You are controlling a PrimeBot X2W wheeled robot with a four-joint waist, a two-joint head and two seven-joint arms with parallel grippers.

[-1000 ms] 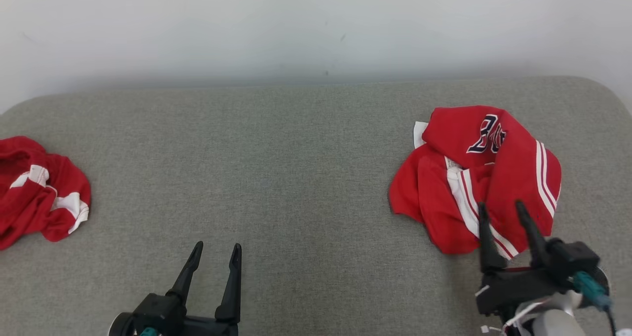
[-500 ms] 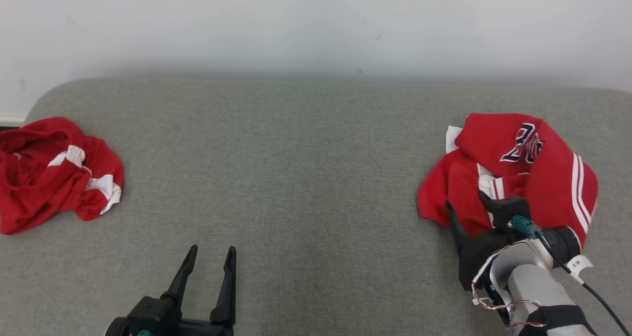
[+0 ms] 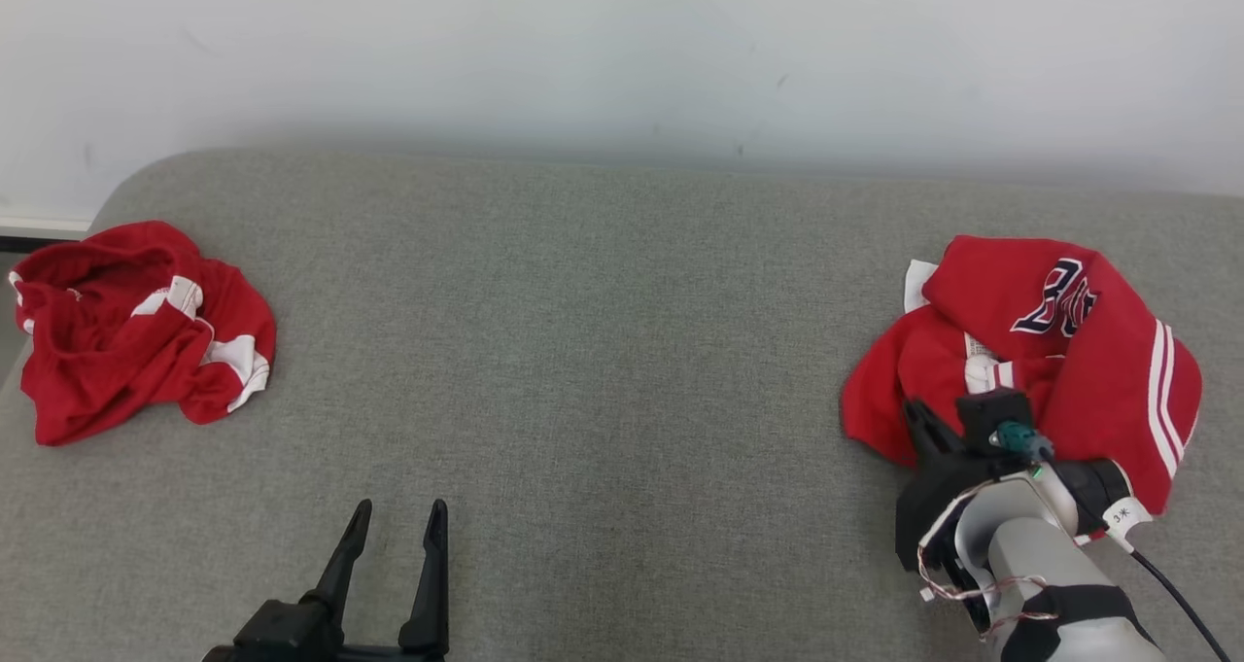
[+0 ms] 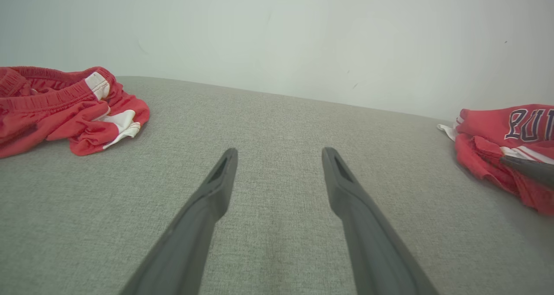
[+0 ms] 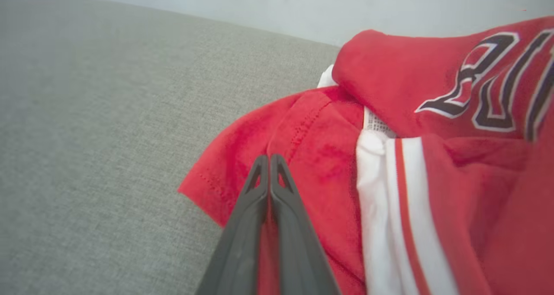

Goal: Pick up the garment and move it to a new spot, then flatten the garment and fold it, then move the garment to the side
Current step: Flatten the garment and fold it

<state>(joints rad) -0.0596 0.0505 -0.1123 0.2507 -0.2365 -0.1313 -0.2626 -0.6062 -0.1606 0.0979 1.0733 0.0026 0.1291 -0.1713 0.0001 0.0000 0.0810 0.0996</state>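
Reaching in, the right gripper (image 5: pixel 269 158) has gone onto the near left part of the garment (image 3: pixel 1069 351). Its two fingers were wide apart before and now pinch the red cloth. The garment is a crumpled red heap with white stripes and dark letters, lying at the right of the grey cushion (image 3: pixel 603 351). The left gripper (image 3: pixel 400 508) still waits, fingers apart.
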